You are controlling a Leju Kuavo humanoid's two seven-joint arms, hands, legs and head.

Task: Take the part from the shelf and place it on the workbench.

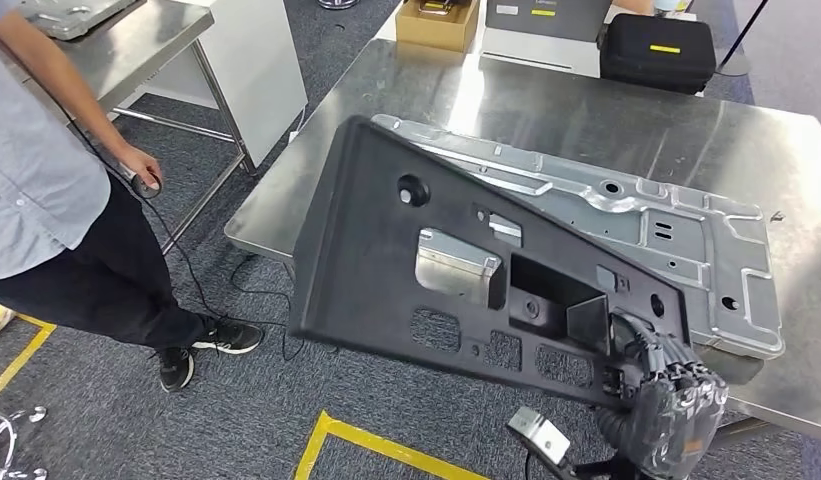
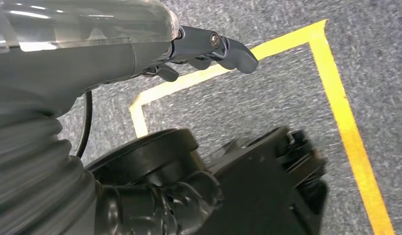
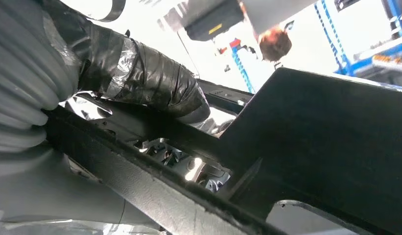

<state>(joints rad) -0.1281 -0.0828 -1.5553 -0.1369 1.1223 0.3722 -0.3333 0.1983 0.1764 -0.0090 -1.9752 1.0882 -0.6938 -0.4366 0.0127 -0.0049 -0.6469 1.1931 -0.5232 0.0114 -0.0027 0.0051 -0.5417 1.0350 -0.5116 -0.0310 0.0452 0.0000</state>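
A large black plastic panel [image 1: 426,250] with several cut-outs hangs tilted over the front edge of the steel workbench [image 1: 606,120]. My right hand [image 1: 658,385], wrapped in dark tape, grips the panel's lower right corner; in the right wrist view the taped fingers [image 3: 154,83] curl over the panel's edge [image 3: 306,142]. Under the panel a silver stamped metal part [image 1: 666,235] lies flat on the bench. My left hand [image 2: 208,49] hangs over the grey carpet with its fingers partly curled and nothing in it.
A person [image 1: 46,190] in a grey shirt stands at the left, holding a small device on a cable. A black case [image 1: 656,50] and a cardboard box [image 1: 438,22] sit at the bench's far edge. Yellow tape [image 1: 386,445] marks the floor. Another steel table [image 1: 136,40] stands back left.
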